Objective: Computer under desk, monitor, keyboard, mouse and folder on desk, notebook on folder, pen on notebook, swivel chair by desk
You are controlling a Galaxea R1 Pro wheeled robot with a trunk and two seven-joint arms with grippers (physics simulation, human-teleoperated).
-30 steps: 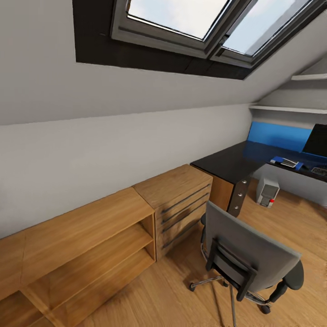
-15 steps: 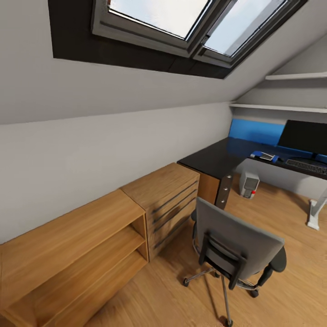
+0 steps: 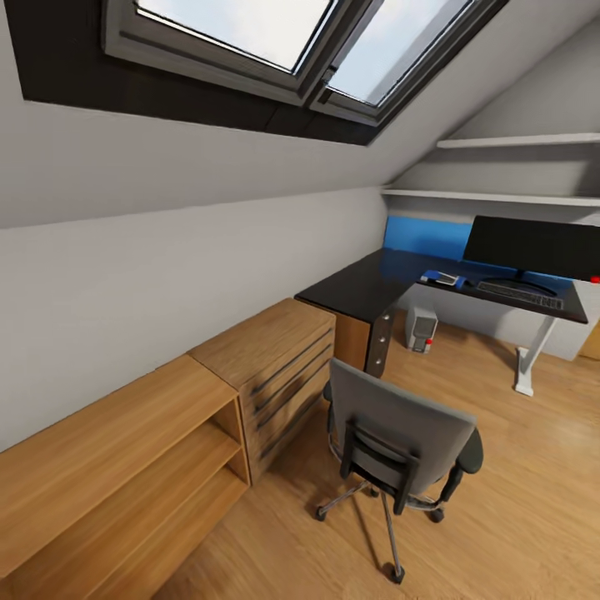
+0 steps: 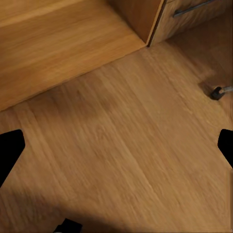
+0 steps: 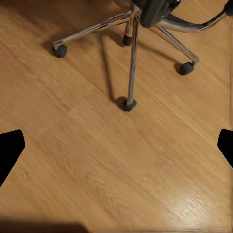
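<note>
Because the folder (image 3: 440, 278) already lies on the desk (image 3: 367, 290) with the grey notebook (image 3: 444, 278) stacked on it, what looks left for you is the swivel chair (image 3: 398, 433), which stands well apart from the desk on the wooden floor (image 3: 500, 467), its tall back turned toward you and its seat facing the desk. The keyboard (image 3: 518, 293) runs lengthwise along the desk's front edge, before the monitor (image 3: 533, 247); the computer (image 3: 422, 330) stands upright beneath. Your left end effector (image 4: 116, 145) and right end effector (image 5: 116, 145) both hang released over bare floor, fingers spread, gripping nothing. The pen is too small to make out.
</note>
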